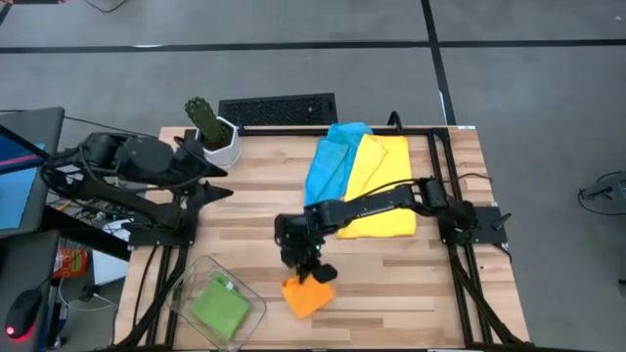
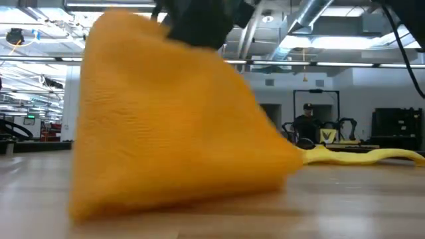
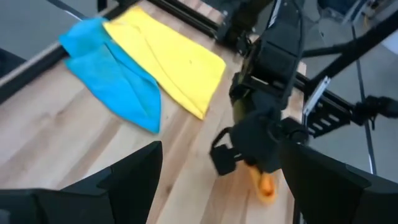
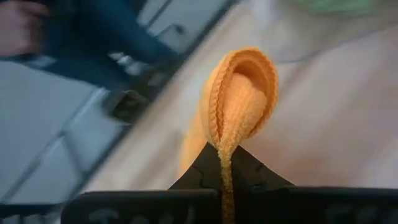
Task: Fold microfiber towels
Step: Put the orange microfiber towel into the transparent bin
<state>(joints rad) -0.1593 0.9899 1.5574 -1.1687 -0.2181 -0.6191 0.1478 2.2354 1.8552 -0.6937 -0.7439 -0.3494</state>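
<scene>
My right gripper [image 1: 315, 266] is shut on the orange towel [image 1: 307, 295] near the table's front middle. In the low view the towel [image 2: 172, 119] stands like a tent with its bottom edge on the wood. The blue towel [image 1: 331, 156] and the yellow towel [image 1: 381, 191] lie flat side by side at the far middle, the yellow partly under my right arm. The green towel [image 1: 219, 305] lies folded in a clear tub. My left gripper [image 1: 223, 182] is open and empty at the far left. My right gripper pinches the orange towel's hemmed edge [image 4: 222, 163] between its two fingers, with several folded layers looping out ahead of them. The fingers come from above, pointing down. The towel hangs below them from its top corner [image 2: 143, 23], and its lower edge [image 2: 179, 199] rests on the table.
A cactus in a white pot [image 1: 213, 132] stands at the far left corner beside my left arm. The clear tub [image 1: 186, 284] sits at the near left, close to the orange towel. Bare wood lies between the tub and the blue towel. A person shows in the room beyond [image 2: 307, 123].
</scene>
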